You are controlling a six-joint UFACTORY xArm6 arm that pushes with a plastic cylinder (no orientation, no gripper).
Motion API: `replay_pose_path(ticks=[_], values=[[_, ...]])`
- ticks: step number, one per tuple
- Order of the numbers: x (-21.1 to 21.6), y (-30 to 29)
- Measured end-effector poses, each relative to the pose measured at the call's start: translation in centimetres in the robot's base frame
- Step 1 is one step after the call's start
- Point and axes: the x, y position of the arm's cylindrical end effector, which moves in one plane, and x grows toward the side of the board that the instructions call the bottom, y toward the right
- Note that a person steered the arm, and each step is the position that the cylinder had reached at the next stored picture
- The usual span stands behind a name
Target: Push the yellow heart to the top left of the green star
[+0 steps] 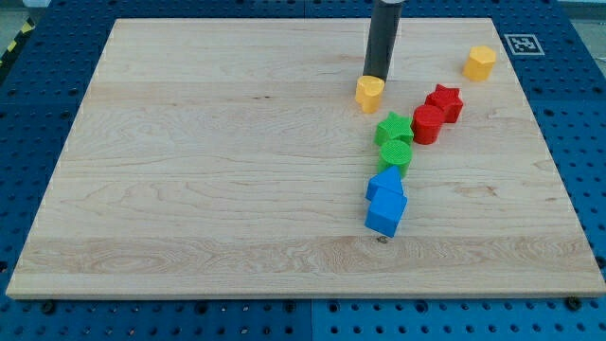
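Note:
The yellow heart (pixel 369 93) lies on the wooden board just up and left of the green star (pixel 394 128), a small gap between them. My tip (pixel 376 77) stands at the heart's top edge, touching or almost touching it. The dark rod rises from there out of the view's top.
A green cylinder (pixel 396 156) sits right below the star. Two blue blocks (pixel 385 183) (pixel 385 212) lie below that. A red cylinder-like block (pixel 428 124) and a red star (pixel 444 101) lie right of the green star. A yellow hexagon (pixel 480 62) sits at the top right.

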Motion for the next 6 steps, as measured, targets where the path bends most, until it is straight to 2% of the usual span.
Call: replay_pose_path(ticks=[2, 4, 5, 6], values=[[1.1, -2.7], [-0.5, -1.8], [1.6, -1.5], [1.9, -1.5]])
